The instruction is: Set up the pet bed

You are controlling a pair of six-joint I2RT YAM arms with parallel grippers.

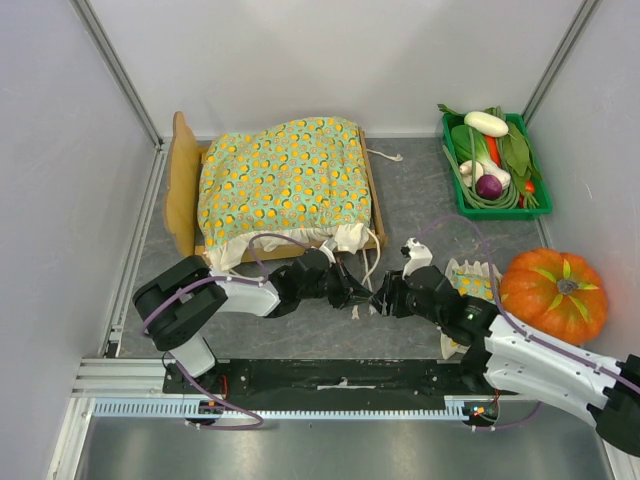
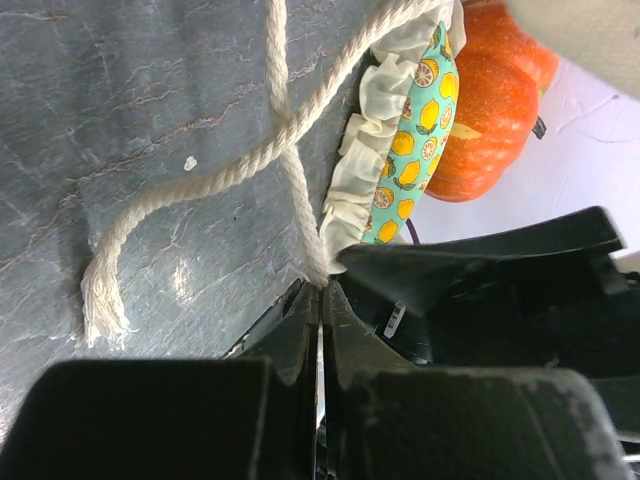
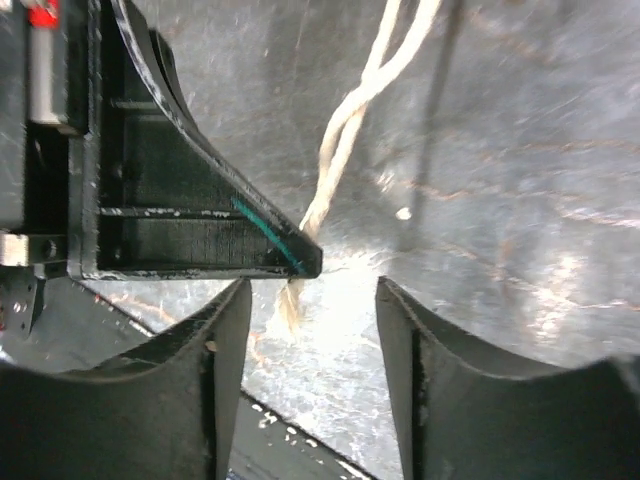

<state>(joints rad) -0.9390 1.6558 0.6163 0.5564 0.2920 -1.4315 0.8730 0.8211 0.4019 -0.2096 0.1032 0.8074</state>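
The only writing I can find is a small pale label on the black housing beside my left pincer, and it is too small to read. The pet bed sits on the far left part of the table, just beyond where my two arms meet. Its long axis runs left to right. The tall headboard stands at the left end and the foot points right, toward the green tray. A green, orange-dotted blanket covers most of the bed. My left pincer is closed to a hairline and pinches a white twisted cord low over the grey tabletop. The cord loops away to a frayed end. My right pincer faces it tip to tip, with its jaws moderately apart and gripping nothing. The cord's other frayed end lies between those jaws, close under my left fingertip. The ruffled pillow leans against the pumpkin to my right.
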